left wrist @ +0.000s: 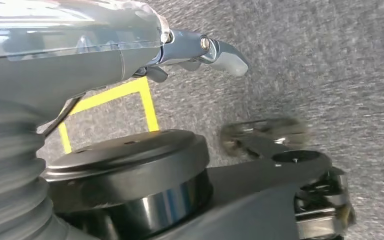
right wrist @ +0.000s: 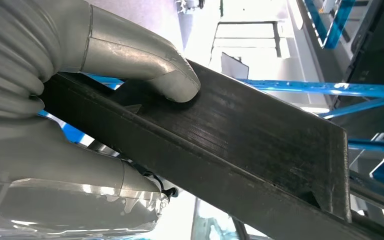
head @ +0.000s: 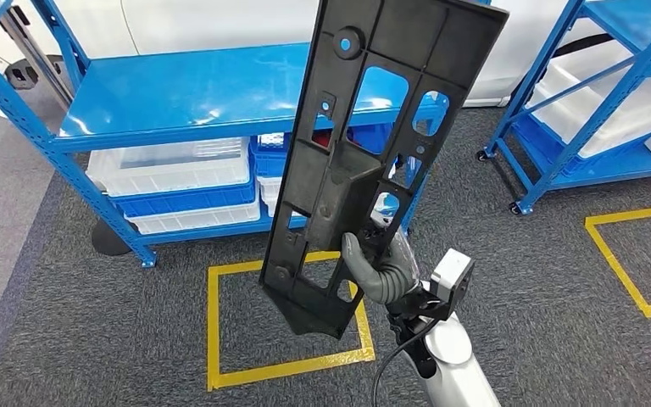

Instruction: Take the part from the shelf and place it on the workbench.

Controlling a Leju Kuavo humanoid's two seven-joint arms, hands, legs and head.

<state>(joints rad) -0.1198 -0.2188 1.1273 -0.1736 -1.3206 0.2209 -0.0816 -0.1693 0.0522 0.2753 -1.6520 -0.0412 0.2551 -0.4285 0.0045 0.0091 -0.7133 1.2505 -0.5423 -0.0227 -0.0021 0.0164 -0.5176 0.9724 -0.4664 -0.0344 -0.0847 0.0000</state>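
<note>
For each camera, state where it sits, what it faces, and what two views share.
Head view: high on the body, looking down at the black part, blue shelf and right hand.
Left wrist view: faces the carpet; left hand holds nothing.
Right wrist view: behind the right hand.
Shared: head and right wrist views show the gripped part.

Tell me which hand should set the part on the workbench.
Right. The right hand already grips the black part, held upright in front of the blue shelf. The left hand hangs over the carpet, holding nothing.
</note>
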